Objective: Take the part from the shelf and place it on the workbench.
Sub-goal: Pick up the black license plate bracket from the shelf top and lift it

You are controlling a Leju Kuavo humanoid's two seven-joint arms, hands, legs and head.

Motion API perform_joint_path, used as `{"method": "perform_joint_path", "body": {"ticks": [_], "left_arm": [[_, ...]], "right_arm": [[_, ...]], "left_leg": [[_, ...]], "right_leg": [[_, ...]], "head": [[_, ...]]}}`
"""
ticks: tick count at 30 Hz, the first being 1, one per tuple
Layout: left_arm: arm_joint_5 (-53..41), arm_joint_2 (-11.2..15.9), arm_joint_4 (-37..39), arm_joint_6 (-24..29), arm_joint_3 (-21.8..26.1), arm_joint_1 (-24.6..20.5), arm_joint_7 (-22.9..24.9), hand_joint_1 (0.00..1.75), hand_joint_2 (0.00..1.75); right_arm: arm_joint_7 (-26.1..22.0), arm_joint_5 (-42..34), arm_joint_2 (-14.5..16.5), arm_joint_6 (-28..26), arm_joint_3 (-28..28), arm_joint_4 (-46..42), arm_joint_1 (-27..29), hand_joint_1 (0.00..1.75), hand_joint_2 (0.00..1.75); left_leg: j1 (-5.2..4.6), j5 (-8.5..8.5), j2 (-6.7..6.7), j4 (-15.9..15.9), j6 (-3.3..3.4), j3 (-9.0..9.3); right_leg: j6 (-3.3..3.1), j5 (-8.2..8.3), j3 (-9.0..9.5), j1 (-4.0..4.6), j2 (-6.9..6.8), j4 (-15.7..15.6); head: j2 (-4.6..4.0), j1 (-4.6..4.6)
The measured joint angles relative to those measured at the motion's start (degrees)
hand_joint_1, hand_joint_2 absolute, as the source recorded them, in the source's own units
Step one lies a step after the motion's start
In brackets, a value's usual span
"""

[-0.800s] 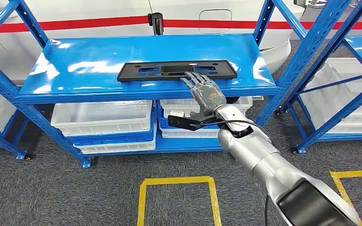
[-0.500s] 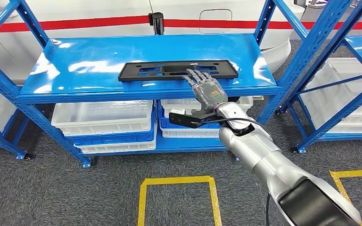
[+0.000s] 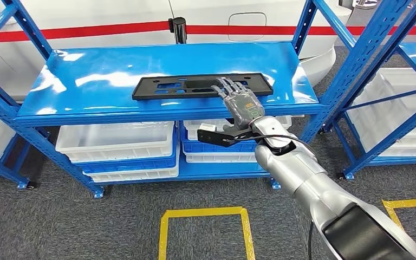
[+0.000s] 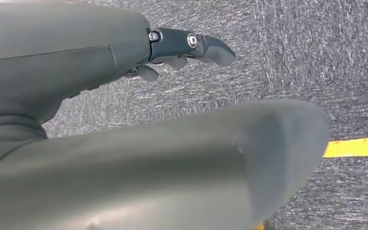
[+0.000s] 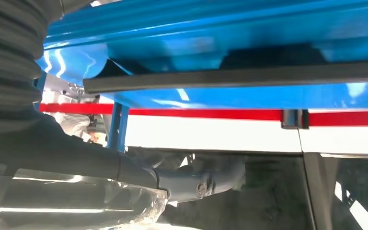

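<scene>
Black plastic part (image 3: 203, 85) lies flat on the blue shelf (image 3: 114, 76), about centre. Head view: right robot hand (image 3: 241, 103) reaches in from 5 o'clock, fingers spread over the part's right half, nothing gripped yet. White bins (image 3: 116, 142) sit at 6 o'clock underneath. Left wrist view: left robot hand (image 4: 187, 45) over grey carpet (image 4: 292, 52), grip can't tell. Right wrist view: shelf top, seen upside down, thumb (image 5: 191, 184) extended.

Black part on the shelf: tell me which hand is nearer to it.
Right. The right hand hovers with its fingers above the black part atop the blue shelf; the left hand hangs over the carpet floor.
</scene>
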Motion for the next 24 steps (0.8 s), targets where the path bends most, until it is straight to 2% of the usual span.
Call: {"method": "perform_joint_path", "body": {"ticks": [2,3,4,5,7,8,9,10,11,13,14,15,16,18,19,20,22,23,24], "left_arm": [[0.09,0.05,0.0,0.04,0.0,-0.06,0.1,0.0,0.0],[0.13,0.06,0.0,0.06,0.0,-0.06,0.1,0.0,0.0],[0.16,0.06,0.01,0.07,0.0,-0.08,0.1,0.0,0.0],[0.16,0.06,0.02,0.08,0.01,-0.07,0.09,0.0,0.0],[0.16,0.0,0.04,0.07,0.01,0.0,0.08,0.0,0.0],[0.17,0.01,0.05,0.05,0.02,0.1,0.08,0.0,0.0],[0.18,0.03,0.07,0.04,0.02,0.2,0.08,0.0,0.0],[0.2,0.06,0.09,0.04,0.02,0.3,0.08,0.0,0.0],[0.21,0.09,0.11,0.03,0.02,0.38,0.08,0.0,0.0],[0.22,0.16,0.31,0.03,0.02,0.53,0.08,0.0,0.0],[0.22,0.18,0.41,0.03,0.02,0.57,0.08,0.0,0.0],[0.23,0.19,0.5,0.04,0.01,0.58,0.07,0.0,0.0],[0.23,0.18,0.53,0.07,0.01,0.52,-0.03,0.0,0.0],[0.28,0.11,0.49,0.21,0.02,0.35,-0.55,0.0,0.0],[0.3,0.09,0.49,0.29,0.03,0.24,-0.89,0.0,0.0],[0.32,0.08,0.48,0.35,0.04,0.12,-1.14,0.0,0.0],[0.33,0.07,0.48,0.38,0.04,-0.11,-1.42,0.0,0.0],[0.33,0.05,0.48,0.37,0.04,-0.16,-1.51,0.0,0.0],[0.34,0.01,0.48,0.37,0.04,-0.16,-1.61,0.0,0.0]], "right_arm": [[0.12,-0.04,0.11,-0.01,-0.08,-0.02,-0.04,0.0,1.75],[0.19,-0.07,0.17,-0.02,-0.14,-0.02,-0.1,0.0,1.75],[0.25,-0.07,0.27,-0.02,-0.19,-0.03,-0.15,0.0,1.75],[0.28,-0.07,0.37,-0.01,-0.22,-0.03,-0.14,0.0,1.75],[0.28,-0.07,0.39,0.0,-0.21,0.04,0.22,0.0,1.75],[0.28,-0.08,0.35,-0.01,-0.21,0.08,0.51,0.0,1.75],[0.28,-0.09,0.29,-0.01,-0.21,0.11,0.75,0.0,1.75],[0.28,-0.12,0.26,-0.02,-0.21,0.12,0.9,0.0,1.75],[0.27,-0.14,0.26,-0.02,-0.21,0.12,0.97,0.0,1.75],[0.25,-0.2,0.27,-0.02,-0.2,0.14,1.06,0.0,1.75],[0.24,-0.21,0.27,-0.02,-0.2,0.15,1.11,0.0,1.75],[0.22,-0.24,0.26,-0.02,-0.23,0.14,1.15,0.0,1.75],[0.2,-0.25,0.31,-0.03,-0.27,0.09,1.15,0.0,1.75],[0.11,-0.29,0.26,-0.04,-0.43,0.01,1.09,0.0,1.75],[0.05,-0.28,0.18,-0.06,-0.48,-0.01,1.04,0.0,1.75],[-0.01,-0.24,0.03,-0.08,-0.5,-0.01,1.09,0.0,1.75],[-0.11,-0.15,-0.32,-0.16,-0.49,0.04,1.59,0.0,1.75],[-0.15,-0.12,-0.49,-0.22,-0.48,0.08,2.03,0.0,1.75],[-0.17,-0.12,-0.7,-0.3,-0.48,0.12,2.46,0.02,1.75]], "left_leg": [[0.21,-0.29,0.09,0.9,-0.61,-0.01],[0.4,-0.29,0.0,2.6,-0.95,-0.66],[0.66,-0.5,-0.12,5.3,-1.42,-2.1],[1.04,-1.09,-0.27,8.87,-1.97,-4.3],[1.88,-3.95,-0.41,15.67,-3.11,-9.25],[2.27,-5.44,-0.42,17.3,-3.57,-11.18],[2.6,-6.12,-0.41,17.24,-3.9,-12.42],[2.84,-5.39,-0.4,15.41,-4.08,-12.87],[2.99,-3.02,-0.4,12.23,-4.08,-12.69],[2.91,5.07,-0.47,4.75,-3.53,-11.85],[2.7,8.01,-0.5,2.33,-3.11,-11.5],[2.44,9.65,-0.5,0.94,-2.55,-11.16],[2.17,9.58,-0.41,0.54,-2.01,-10.67],[2.06,9.25,-0.3,-0.23,-1.09,-8.92],[2.07,9.11,-0.3,-0.52,-0.74,-8.16],[2.1,8.86,-0.39,-0.77,-0.46,-7.58],[1.98,8.05,-0.58,-0.81,0.02,-6.89],[1.93,7.6,-0.72,-0.82,0.1,-6.5],[1.87,7.15,-0.89,-0.81,0.1,-6.04]], "right_leg": [[-1.06,-0.31,0.98,-0.3,0.32,-0.25],[-1.57,-0.61,1.56,-0.56,0.44,-0.4],[-2.01,-1.0,2.27,-0.78,0.57,-0.5],[-2.3,-1.45,2.89,-0.86,0.67,-0.59],[-2.46,-2.61,4.17,-0.91,0.92,-0.61],[-2.36,-3.26,4.93,-0.95,1.08,-0.61],[-2.21,-3.97,5.82,-1.0,1.24,-0.61],[-2.04,-4.71,6.8,-1.07,1.39,-0.61],[-1.85,-5.47,7.83,-1.12,1.51,-0.62],[-1.32,-6.97,9.42,-1.09,1.75,-0.71],[-0.96,-7.67,9.97,-1.01,1.87,-0.88],[-0.49,-8.05,10.57,-0.86,1.97,-0.97],[-0.05,-8.24,11.43,-0.69,2.07,-1.14],[0.57,-8.59,11.96,-0.45,1.75,-0.69],[0.66,-8.9,11.12,-0.41,1.51,1.04],[0.6,-9.59,9.19,-0.41,1.25,4.24],[0.09,-11.92,3.63,-0.44,1.01,12.37],[-0.11,-13.0,1.12,-0.45,0.98,15.11],[-0.02,-13.18,-0.45,-0.45,0.97,15.8]], "head": [[0.0,0.03],[0.0,0.05],[0.0,0.03],[0.0,0.01],[0.0,-0.11],[0.0,-0.11],[0.0,-0.11],[0.0,-0.11],[0.0,-0.13],[0.0,-0.11],[0.0,-0.1],[0.0,-0.14],[0.0,-0.17],[0.0,-0.17],[0.0,-0.08],[0.0,-0.04],[0.0,-0.01],[0.0,-0.03],[0.0,0.01]]}}
